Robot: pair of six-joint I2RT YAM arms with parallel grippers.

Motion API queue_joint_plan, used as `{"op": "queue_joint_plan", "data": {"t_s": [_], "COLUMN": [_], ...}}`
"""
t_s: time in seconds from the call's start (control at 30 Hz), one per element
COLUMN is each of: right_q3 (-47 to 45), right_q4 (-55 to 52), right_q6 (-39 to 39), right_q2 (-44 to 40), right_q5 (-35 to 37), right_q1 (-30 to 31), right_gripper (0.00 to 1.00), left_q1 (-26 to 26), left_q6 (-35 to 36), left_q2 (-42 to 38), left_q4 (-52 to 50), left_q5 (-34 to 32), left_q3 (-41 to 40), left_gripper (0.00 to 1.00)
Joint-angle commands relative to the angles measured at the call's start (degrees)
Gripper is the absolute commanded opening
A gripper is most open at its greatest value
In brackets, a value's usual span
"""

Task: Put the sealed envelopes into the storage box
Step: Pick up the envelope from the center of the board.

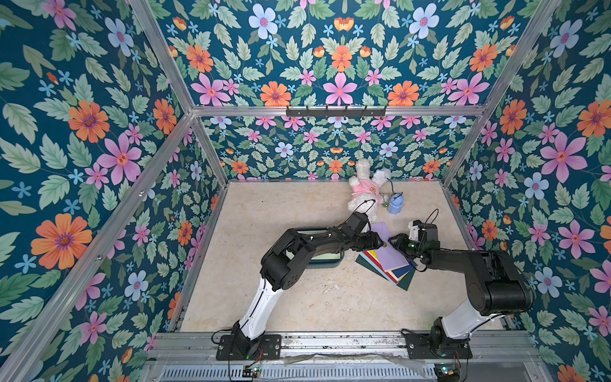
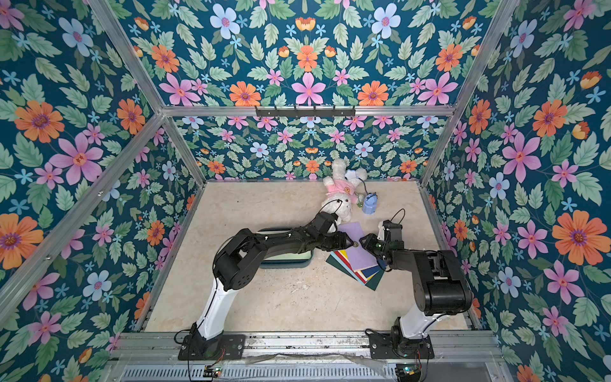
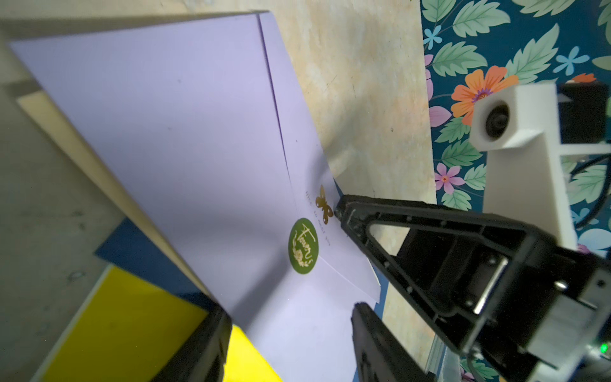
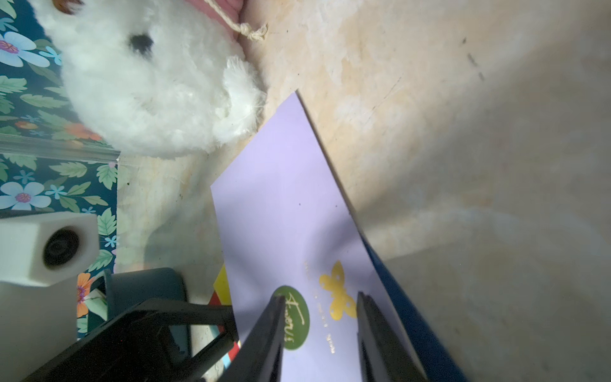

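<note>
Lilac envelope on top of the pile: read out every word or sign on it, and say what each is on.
"Flowers" (likely; gold script): on the round green seal sticker of the lilac envelope.
Too blurred to read: the small gold line of print beside the gold butterfly.
Nothing else readable.

The beige marbled tabletop carried four things. The teal storage box lay left of centre, partly hidden. A fanned stack of sealed envelopes lay just right of it, a dark green one at the bottom. At the far edge lay a white plush rabbit, with a small light-blue toy backpack just right of it.
</note>
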Motion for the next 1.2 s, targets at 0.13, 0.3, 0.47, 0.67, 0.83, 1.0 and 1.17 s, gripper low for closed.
{"op": "queue_joint_plan", "data": {"t_s": [0.13, 0.3, 0.47, 0.67, 0.83, 1.0, 1.17], "right_q3": [0.03, 0.6, 0.72, 0.66, 0.88, 0.96, 0.67], "right_q4": [-2.97, -2.95, -2.59, -2.24, -2.14, -1.89, -1.49], "right_q6": [1.52, 1.53, 1.62, 1.97, 2.21, 1.81, 1.45], "right_q2": [0.75, 3.13, 3.34, 2.63, 1.8, -2.68, -9.2], "right_q5": [-5.45, -6.76, -7.09, -7.09, -7.35, -6.84, -5.25], "right_q1": [0.51, 1.5, 1.75, 1.76, 1.73, 1.62, 1.09], "right_gripper": [0.39, 0.38, 0.38, 0.38, 0.38, 0.4, 0.47], "left_q1": [-0.1, -0.06, -0.06, -0.06, 0.03, 0.03, 0.11], "left_q6": [-1.04, -1.84, -1.72, -0.16, 0.46, 1.86, 5.03], "left_q2": [-0.04, -0.19, -1.21, -3.11, -3.54, -4.7, -7.33], "left_q4": [4.1, 5.45, 5.0, 2.76, 2.12, 0.19, -1.68], "left_q5": [0.6, 1.3, 0.78, -1.23, -1.59, -2.47, -3.04], "left_q3": [-0.33, -1.02, -1.82, -2.23, -2.02, -2.46, -3.05], "left_gripper": [0.62, 0.55, 0.36, 0.01, 0.0, 0.0, 0.0]}}
